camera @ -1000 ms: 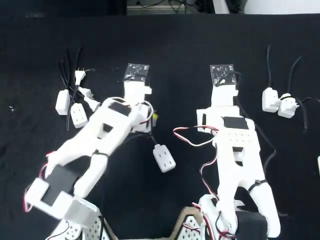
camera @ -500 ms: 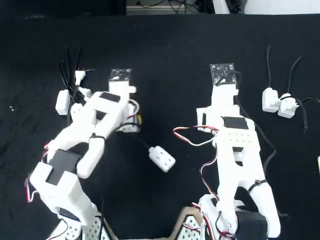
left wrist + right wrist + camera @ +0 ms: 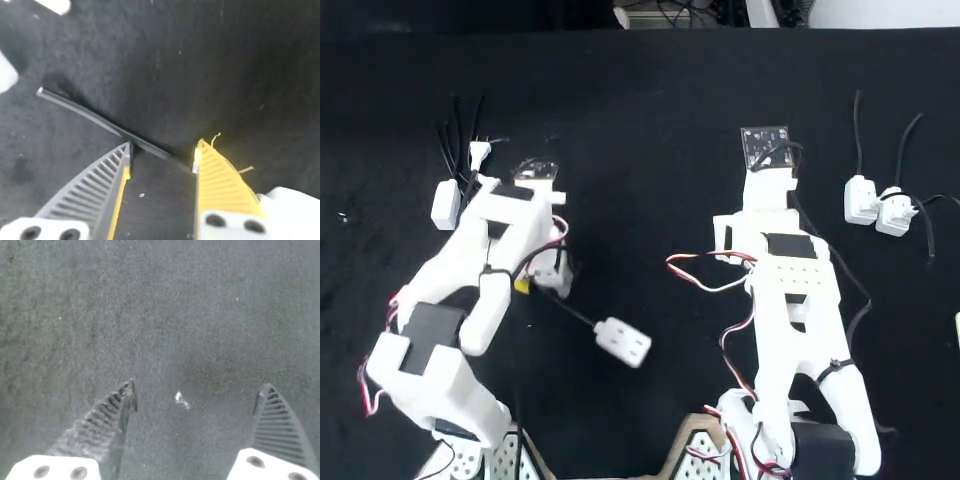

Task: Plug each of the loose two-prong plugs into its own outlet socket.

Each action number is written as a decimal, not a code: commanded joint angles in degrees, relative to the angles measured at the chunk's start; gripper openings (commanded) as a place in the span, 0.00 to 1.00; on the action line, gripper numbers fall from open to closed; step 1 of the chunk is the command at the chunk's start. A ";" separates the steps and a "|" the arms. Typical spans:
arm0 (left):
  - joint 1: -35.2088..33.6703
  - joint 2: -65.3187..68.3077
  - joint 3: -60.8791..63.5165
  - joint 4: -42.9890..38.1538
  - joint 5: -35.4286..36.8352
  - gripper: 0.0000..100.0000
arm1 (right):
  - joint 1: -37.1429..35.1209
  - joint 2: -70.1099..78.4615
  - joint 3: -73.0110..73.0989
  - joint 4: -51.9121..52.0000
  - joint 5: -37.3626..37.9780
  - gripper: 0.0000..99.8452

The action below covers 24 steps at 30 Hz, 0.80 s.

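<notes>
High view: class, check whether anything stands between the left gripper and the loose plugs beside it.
The left arm itself does. The left gripper is close to the loose plugs, with its own arm hiding the mat between. In its wrist view a black cable crosses just ahead of its open fingertips.

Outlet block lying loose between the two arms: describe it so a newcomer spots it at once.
On the black table, look between the two white arms, toward the near edge. A white oblong outlet block lies there tilted, a black cord running from it toward the left arm. Unlike the white pieces bunched at far left and far right, it lies alone.
</notes>
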 commanded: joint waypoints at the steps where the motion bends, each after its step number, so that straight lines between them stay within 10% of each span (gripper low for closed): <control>1: -2.33 -5.63 8.84 1.41 -4.22 0.20 | 0.88 -1.98 -3.30 -1.14 -0.44 0.36; 14: -11.30 -33.32 13.93 2.02 -24.18 0.21 | 0.88 -1.98 -3.21 -0.97 -0.53 0.36; 19: -1.98 -37.54 22.20 9.32 -46.95 0.21 | 1.14 -1.98 -3.38 -1.05 -0.53 0.36; 24: 12.53 -40.09 30.64 6.95 -45.89 0.21 | 3.78 -2.24 -4.00 -1.32 -0.53 0.36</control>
